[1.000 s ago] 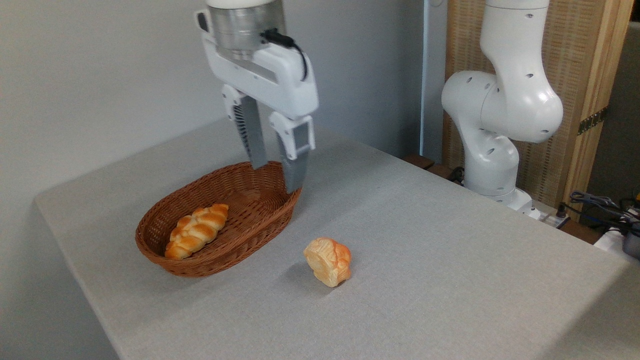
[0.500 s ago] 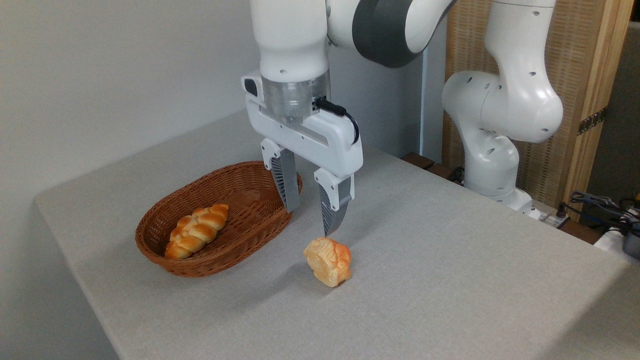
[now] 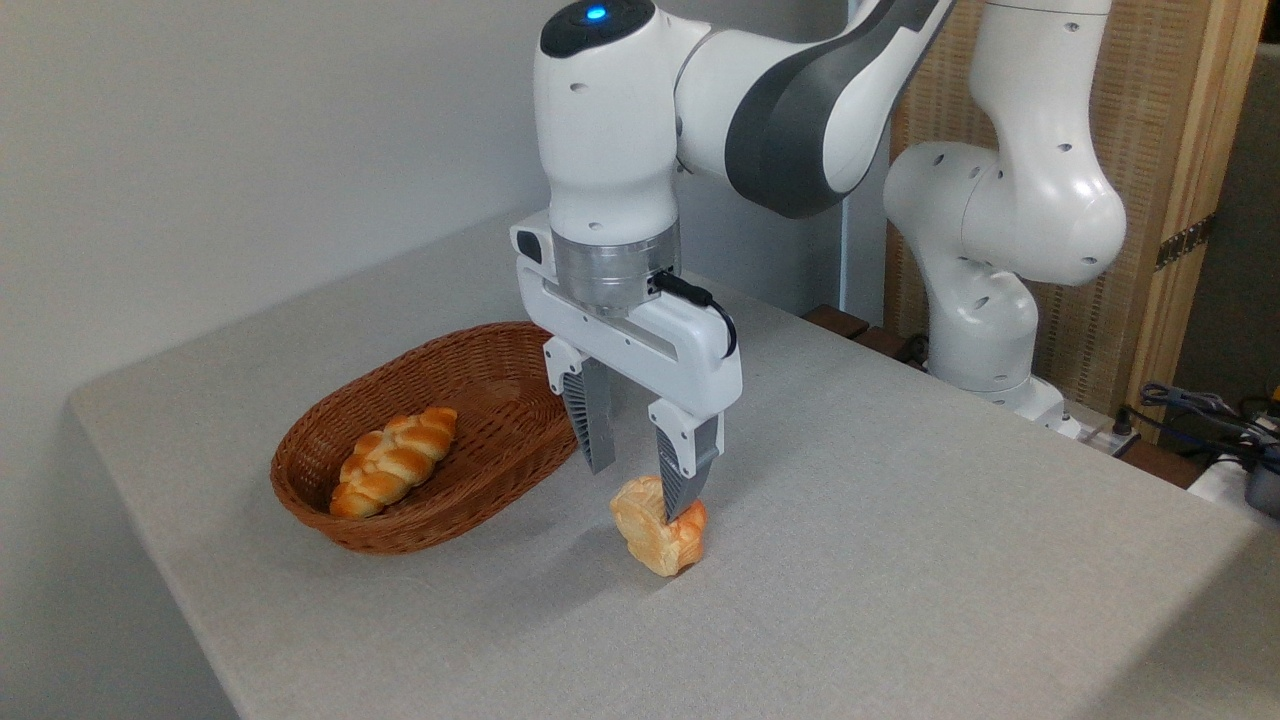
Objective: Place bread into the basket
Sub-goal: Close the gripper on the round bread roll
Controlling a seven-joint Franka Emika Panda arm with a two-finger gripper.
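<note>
The bread [image 3: 652, 530], a small round knotted bun with a golden-orange top, lies tipped on its side on the grey tablecloth, right of the basket. My gripper [image 3: 637, 492] hangs open directly over it, pointing straight down. The right fingertip [image 3: 677, 497] overlaps the bun's top in the picture, while the left fingertip [image 3: 598, 455] stands above and to the bun's left. Nothing is held between the fingers. The oval brown wicker basket [image 3: 500, 350] sits to the left of the gripper.
A longer braided loaf [image 3: 392, 462] lies inside the basket at its left end. The arm's white base [image 3: 985, 300] stands at the table's back right, with cables [image 3: 1200, 410] beyond it. A wall runs along the left and back.
The gripper has come down and to the right, from above the basket's right end to just over the bun. It stayed open. The bun and basket have not moved.
</note>
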